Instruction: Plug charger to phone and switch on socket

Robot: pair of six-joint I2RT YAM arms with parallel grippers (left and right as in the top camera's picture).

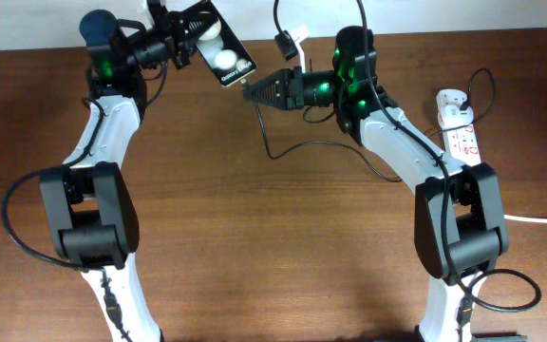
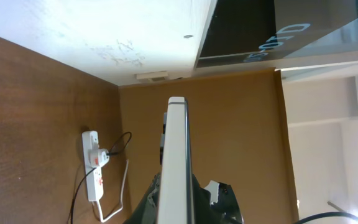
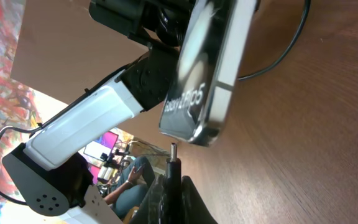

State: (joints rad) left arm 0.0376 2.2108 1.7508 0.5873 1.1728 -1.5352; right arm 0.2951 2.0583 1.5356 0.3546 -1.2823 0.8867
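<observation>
My left gripper [image 1: 186,40] is shut on the black phone [image 1: 220,49] and holds it tilted above the table's far edge, its text end toward the right arm. In the left wrist view the phone [image 2: 176,162] shows edge-on between the fingers [image 2: 179,208]. My right gripper [image 1: 257,93] is shut on the charger's plug [image 3: 173,163]. The plug's metal tip sits just below the phone's end [image 3: 194,118], a small gap apart. The black cable [image 1: 297,149] loops over the table to the white adapter [image 1: 456,101] on the socket [image 1: 462,133].
The socket strip lies at the table's right side, its thick white cord [image 1: 539,220] running off right; it also shows in the left wrist view [image 2: 94,168]. The small white-and-black item [image 1: 291,42] near the far edge is my right wrist camera on its bracket.
</observation>
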